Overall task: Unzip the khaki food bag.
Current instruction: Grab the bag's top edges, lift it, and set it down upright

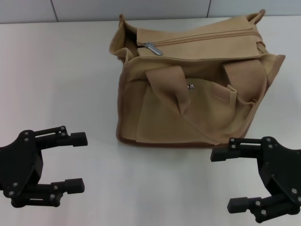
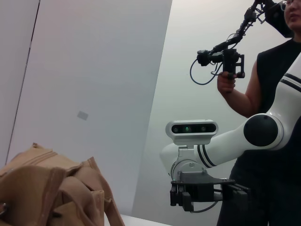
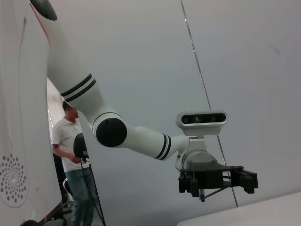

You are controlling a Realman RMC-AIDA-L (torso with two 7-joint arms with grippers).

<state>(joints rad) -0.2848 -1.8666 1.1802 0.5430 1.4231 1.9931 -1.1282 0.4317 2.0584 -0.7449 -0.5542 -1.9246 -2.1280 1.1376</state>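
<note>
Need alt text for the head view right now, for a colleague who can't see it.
A khaki food bag sits on a white table, its top zipper closed with the silver pull at the robot's left end. The left gripper and right gripper hang open in front of it, touching nothing.

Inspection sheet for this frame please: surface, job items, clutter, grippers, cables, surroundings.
Surface: white table, bare around the bag.
Job's things: khaki food bag upright mid-table; zipper pull at the top's left end, zip looks closed.
Clutter: nothing seen.
Grippers: left gripper and right gripper near the front edge, jaws open, clear of the bag.
Cables: one loops from a handheld rig.
Surroundings: grey wall panels; two people nearby.
</note>
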